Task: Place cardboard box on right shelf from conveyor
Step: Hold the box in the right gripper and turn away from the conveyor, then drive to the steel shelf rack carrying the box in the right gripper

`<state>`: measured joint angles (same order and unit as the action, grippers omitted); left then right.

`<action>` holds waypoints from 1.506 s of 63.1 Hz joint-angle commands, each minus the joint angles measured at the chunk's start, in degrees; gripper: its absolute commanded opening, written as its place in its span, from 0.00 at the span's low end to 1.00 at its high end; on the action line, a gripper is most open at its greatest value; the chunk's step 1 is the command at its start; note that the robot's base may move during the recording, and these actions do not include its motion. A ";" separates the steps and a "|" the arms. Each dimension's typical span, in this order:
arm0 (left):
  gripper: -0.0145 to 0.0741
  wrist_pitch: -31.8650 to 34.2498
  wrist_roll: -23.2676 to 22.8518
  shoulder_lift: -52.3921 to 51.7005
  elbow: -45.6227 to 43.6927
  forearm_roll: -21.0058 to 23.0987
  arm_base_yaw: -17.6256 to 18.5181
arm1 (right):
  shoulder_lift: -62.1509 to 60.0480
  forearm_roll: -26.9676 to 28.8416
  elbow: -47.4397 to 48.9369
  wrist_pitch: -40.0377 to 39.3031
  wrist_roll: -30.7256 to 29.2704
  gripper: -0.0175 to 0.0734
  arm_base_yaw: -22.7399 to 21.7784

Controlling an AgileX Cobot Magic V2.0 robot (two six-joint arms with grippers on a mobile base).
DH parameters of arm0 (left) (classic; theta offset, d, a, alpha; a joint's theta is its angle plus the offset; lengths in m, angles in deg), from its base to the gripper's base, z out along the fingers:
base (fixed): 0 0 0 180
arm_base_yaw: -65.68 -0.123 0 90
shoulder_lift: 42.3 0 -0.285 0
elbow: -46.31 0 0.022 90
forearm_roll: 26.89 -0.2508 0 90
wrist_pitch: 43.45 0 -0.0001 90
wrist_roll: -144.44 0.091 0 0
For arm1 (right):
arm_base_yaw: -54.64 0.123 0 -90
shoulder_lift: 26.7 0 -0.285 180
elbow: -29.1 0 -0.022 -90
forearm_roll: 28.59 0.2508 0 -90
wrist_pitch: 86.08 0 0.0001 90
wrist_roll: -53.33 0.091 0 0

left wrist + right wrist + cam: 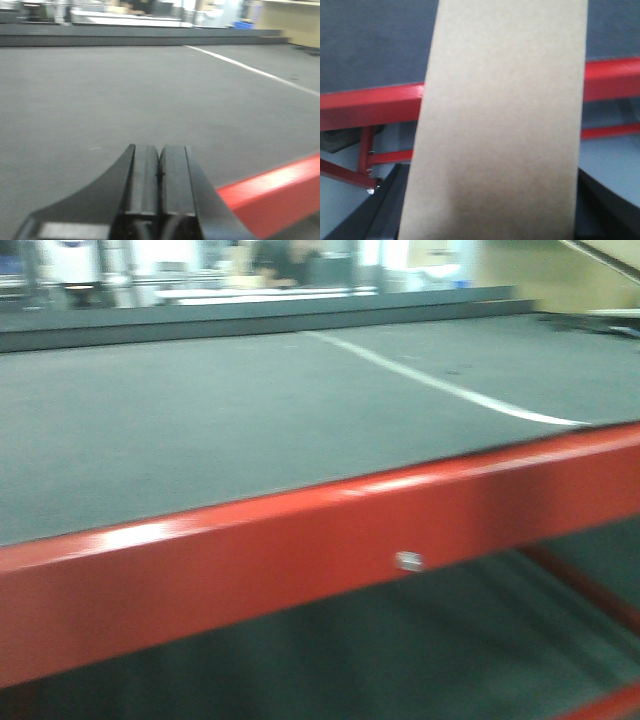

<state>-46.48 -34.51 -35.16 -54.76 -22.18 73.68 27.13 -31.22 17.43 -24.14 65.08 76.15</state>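
Conveyor (200,420) behind, the cardboard box (500,125) sits clamped between right fingers (605,210); left fingers (145,175) pressed together.

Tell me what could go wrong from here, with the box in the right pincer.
1. The box, in the right pincer, fills most of the right wrist view and no shelf shows, so placing may go blind.
2. It hangs before the red frame; a low swing could clip it.
3. The left pincer, shut, sits low over the belt near that frame and might catch there.
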 commanded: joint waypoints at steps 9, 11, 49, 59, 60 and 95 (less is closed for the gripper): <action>0.03 5.28 -0.40 -0.73 -0.16 0.50 -0.06 | -0.13 -0.60 1.54 -4.05 -0.20 0.39 -0.19; 0.03 5.28 -0.40 -0.73 -0.16 0.50 -0.06 | -0.13 -0.60 1.54 -4.05 -0.20 0.39 -0.19; 0.03 5.28 -0.40 -0.73 -0.16 0.50 -0.06 | -0.13 -0.60 1.54 -4.05 -0.20 0.39 -0.19; 0.03 5.28 -0.40 -0.73 -0.16 0.50 -0.06 | -0.13 -0.60 1.54 -4.05 -0.20 0.39 -0.19; 0.03 5.28 -0.40 -0.73 -0.16 0.50 -0.06 | -0.13 -0.60 1.54 -4.05 -0.20 0.39 -0.19; 0.03 5.28 -0.40 -0.73 -0.16 0.50 -0.06 | -0.13 -0.60 1.54 -4.05 -0.20 0.39 -0.19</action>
<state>-46.48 -34.51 -35.16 -54.76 -22.18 73.68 27.13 -31.22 17.43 -23.97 65.08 76.15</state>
